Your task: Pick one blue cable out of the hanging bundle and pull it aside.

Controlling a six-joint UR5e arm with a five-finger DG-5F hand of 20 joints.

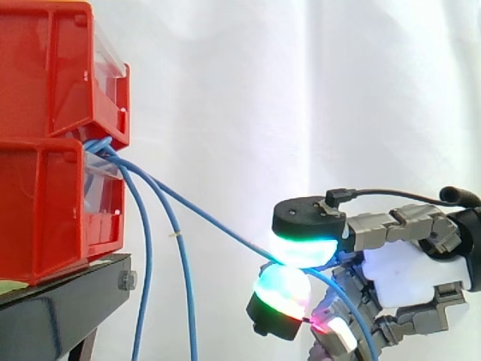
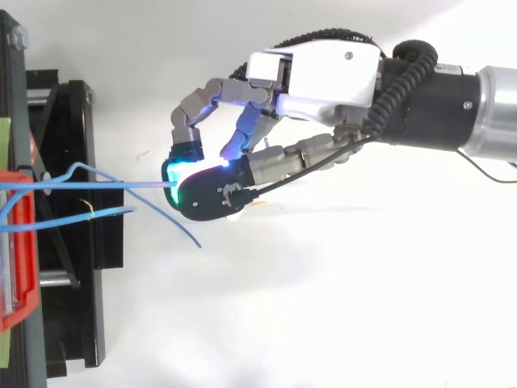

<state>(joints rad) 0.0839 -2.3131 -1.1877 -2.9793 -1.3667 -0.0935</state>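
Note:
Several thin blue cables come out between the two stacked red bins (image 1: 45, 143) at the left. Two of them (image 1: 146, 248) hang straight down in front of the black stand (image 1: 60, 304). One blue cable (image 1: 203, 214) (image 2: 105, 185) is stretched down and to the right, away from the others. My hand (image 1: 409, 274) (image 2: 323, 77) reaches in from the right and is shut on this cable, pinching it between glowing green-white fingertips (image 1: 303, 248). Past the pinch the cable runs on down in front of the hand's lower fingers.
The red bins (image 2: 20, 259) sit on the black stand (image 2: 73, 234) at the left edge. A white curtain hangs behind, and white floor lies under the hand. A loose blue cable end (image 2: 194, 238) points out below the hand's pads.

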